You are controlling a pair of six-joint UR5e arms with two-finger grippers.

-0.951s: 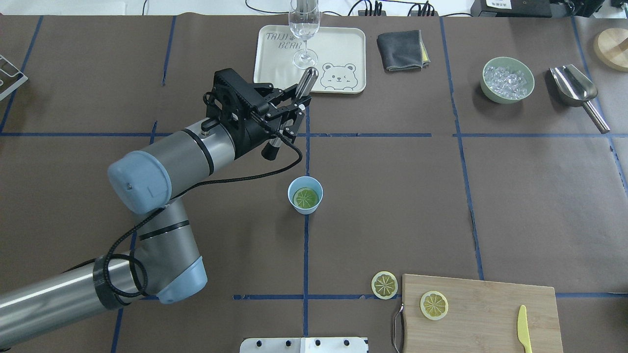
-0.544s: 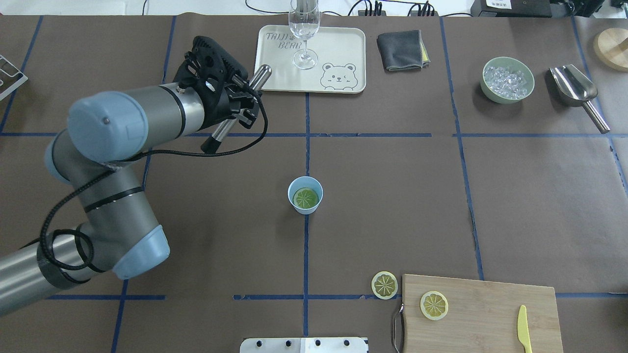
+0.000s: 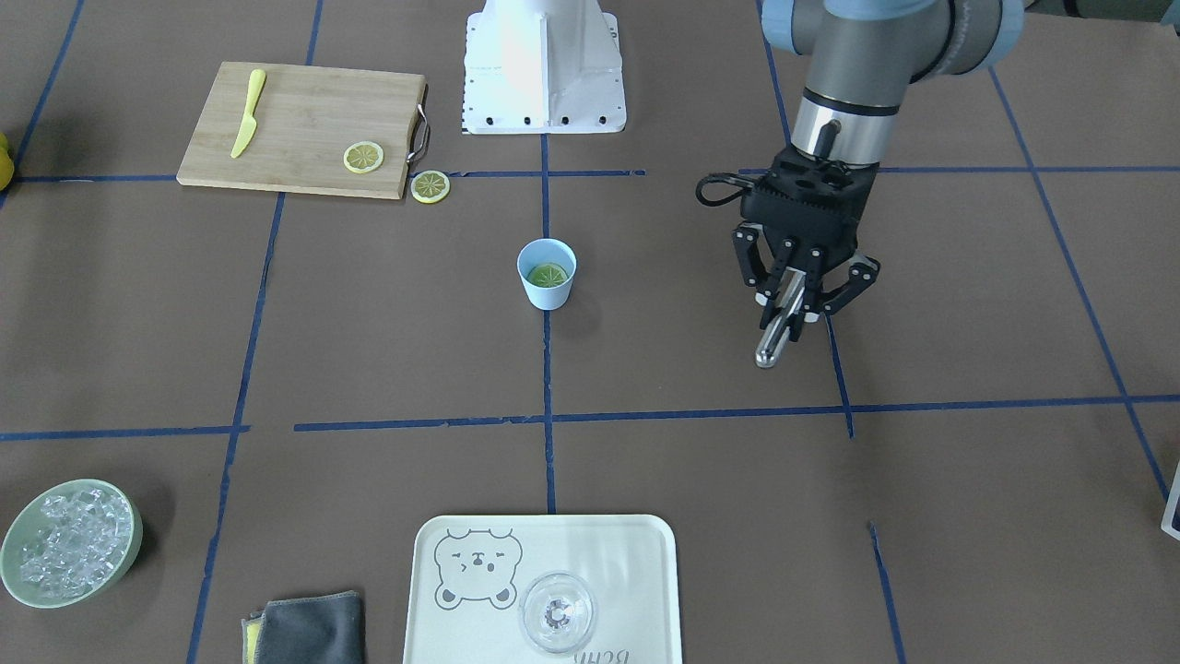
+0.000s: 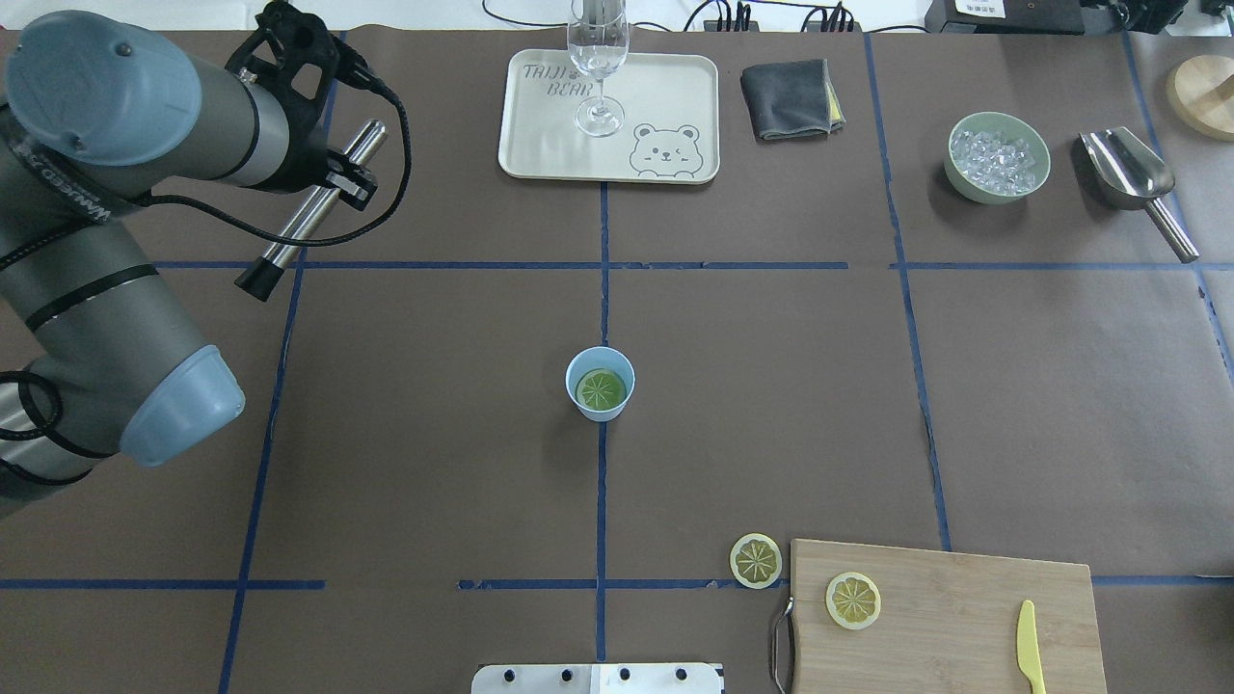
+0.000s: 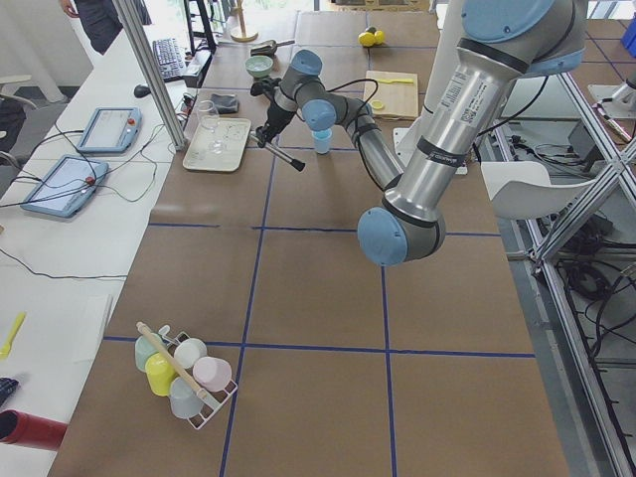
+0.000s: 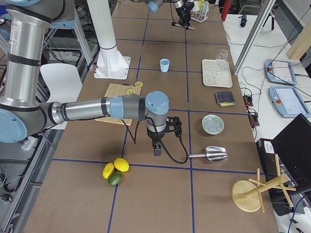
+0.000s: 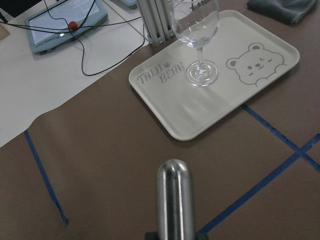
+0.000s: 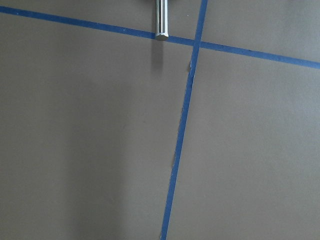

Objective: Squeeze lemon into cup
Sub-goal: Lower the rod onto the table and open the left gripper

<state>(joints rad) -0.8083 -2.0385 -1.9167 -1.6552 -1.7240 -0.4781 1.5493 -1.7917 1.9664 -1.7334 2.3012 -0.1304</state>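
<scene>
The left hand (image 3: 798, 309) is clamped on one metal rod (image 4: 289, 231), its fingers (image 3: 767, 297) pressed against the shaft partway along. The rod is tilted, with its rounded shiny end towards the far side and its black end towards the near side. Hand and rod sit over the far left of the tabletop (image 4: 771, 386), well apart from the cup. The right hand (image 6: 157, 150) points down at the tabletop at the right end, near the scoop's handle; its fingers are apart.

There is one light-blue cup (image 3: 547, 293), upright in the middle of the tabletop. There are three lemon slices. One lemon slice (image 4: 601, 389) lies flat inside the cup. A second slice (image 4: 853, 600) lies on the single wooden cutting board (image 4: 964, 617) at the near right. A third slice (image 4: 756, 560) lies on the tabletop just beside that board's left corner. One yellow knife (image 4: 1030, 646) lies on the board.

At the far side, one clear glass (image 4: 598, 48) stands on one tray (image 4: 675, 87). To its right are one folded grey cloth (image 4: 789, 98), one green bowl of ice (image 4: 999, 197) and one metal scoop (image 4: 1128, 169).
</scene>
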